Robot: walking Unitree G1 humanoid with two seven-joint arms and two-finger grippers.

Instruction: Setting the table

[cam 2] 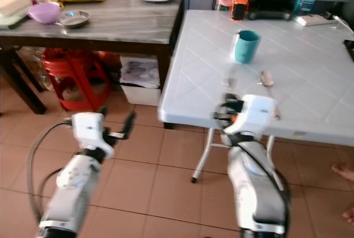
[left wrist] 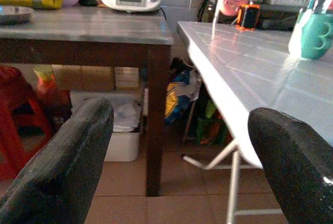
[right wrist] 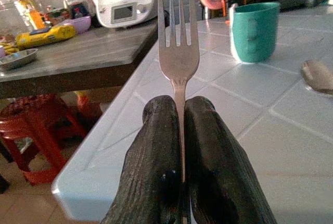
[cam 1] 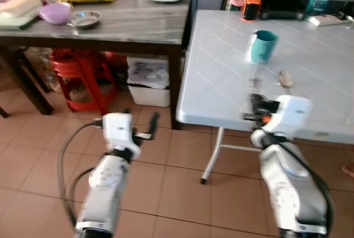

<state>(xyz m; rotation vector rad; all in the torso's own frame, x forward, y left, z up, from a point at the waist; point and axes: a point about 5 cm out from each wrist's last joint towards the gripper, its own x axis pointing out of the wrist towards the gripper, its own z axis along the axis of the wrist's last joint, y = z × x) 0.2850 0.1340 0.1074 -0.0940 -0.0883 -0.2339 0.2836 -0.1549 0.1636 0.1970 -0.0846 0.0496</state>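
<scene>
R pincer [right wrist: 179, 125] pinches a fork [right wrist: 178, 36] by the handle, tines pointing fwd, over the near edge of the white tabletop [cam 1: 221, 77]. Teal cup [cam 1: 263, 46] and spoon [cam 1: 285, 78] already lie on it, further in. L pincer [left wrist: 177, 146] is spread, empty, about tabletop height over the floor beside the tabletop edge. Step: placing the fork. Next, prob: reach fwd, lower fork flat near the spoon, let go.
</scene>
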